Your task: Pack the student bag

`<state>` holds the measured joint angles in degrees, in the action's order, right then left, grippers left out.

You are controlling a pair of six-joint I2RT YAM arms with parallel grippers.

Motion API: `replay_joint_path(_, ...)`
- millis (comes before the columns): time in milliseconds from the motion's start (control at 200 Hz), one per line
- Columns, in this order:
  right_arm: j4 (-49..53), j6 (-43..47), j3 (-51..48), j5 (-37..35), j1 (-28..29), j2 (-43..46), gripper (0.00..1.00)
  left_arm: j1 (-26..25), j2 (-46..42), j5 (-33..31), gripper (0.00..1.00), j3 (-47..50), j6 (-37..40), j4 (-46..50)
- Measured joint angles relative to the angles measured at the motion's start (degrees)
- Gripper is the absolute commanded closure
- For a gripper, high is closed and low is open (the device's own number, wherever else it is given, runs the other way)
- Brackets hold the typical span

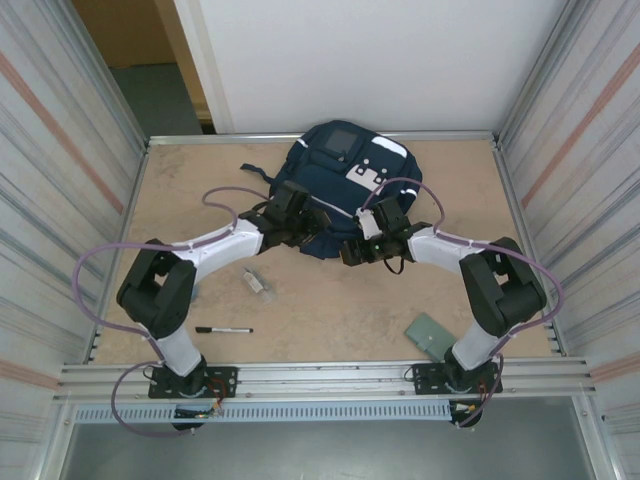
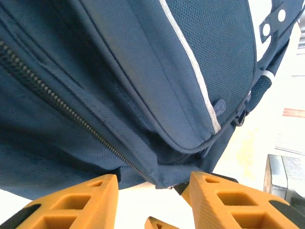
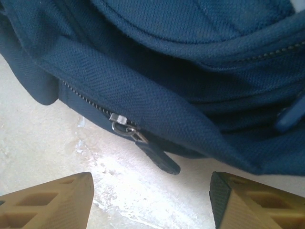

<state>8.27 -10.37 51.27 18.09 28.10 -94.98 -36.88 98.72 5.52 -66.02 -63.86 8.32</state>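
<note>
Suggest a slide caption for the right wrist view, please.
Open right end effector poised before the student bag's zipper pull.

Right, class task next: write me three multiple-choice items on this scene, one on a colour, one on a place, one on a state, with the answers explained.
1. The backpack is: A red; B navy blue; C green.
2. The pen lies: A on the backpack; B on the table, left of the middle; C in a gripper.
3. The right gripper is: A shut on the pen; B shut on a strap; C open, holding nothing.
Answers: 1 B, its fabric is dark blue; 2 B, it lies flat on the wood, apart from the backpack; 3 C, its fingers stand apart with bare table between them.
</note>
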Motion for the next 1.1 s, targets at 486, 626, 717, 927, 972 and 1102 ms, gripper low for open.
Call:
replay_joint_path(486,-1.4,2.2,4.5,6.1,-0.5,-5.9,0.77,0.6,5.8,-5.2,0.70,-5.6,5.7,4.7)
replay_joint_path(626,-1.8,2.3,4.8,8.1,-0.5,-6.1,0.86,1.7,7.1,-3.2,0.67,-5.4,5.6,4.5)
replay_joint_path(717,-2.6,2.3,4.8,9.1,-0.5,-6.2,0.90,1.7,7.9,-2.6,0.66,-5.4,5.6,4.3)
replay_joint_path(927,-2.7,2.1,4.8,10.5,-0.5,-6.2,1.00,1.8,9.0,-2.3,0.63,-5.6,5.6,4.1)
replay_joint_path(972,-2.6,2.1,4.9,10.7,-0.5,-6.2,1.00,1.9,9.2,-2.1,0.62,-5.6,5.6,3.9)
replay_joint_path(1102,-2.2,2.1,5.3,10.7,-0.5,-6.3,0.76,2.0,9.0,-1.6,0.61,-5.1,5.3,3.3)
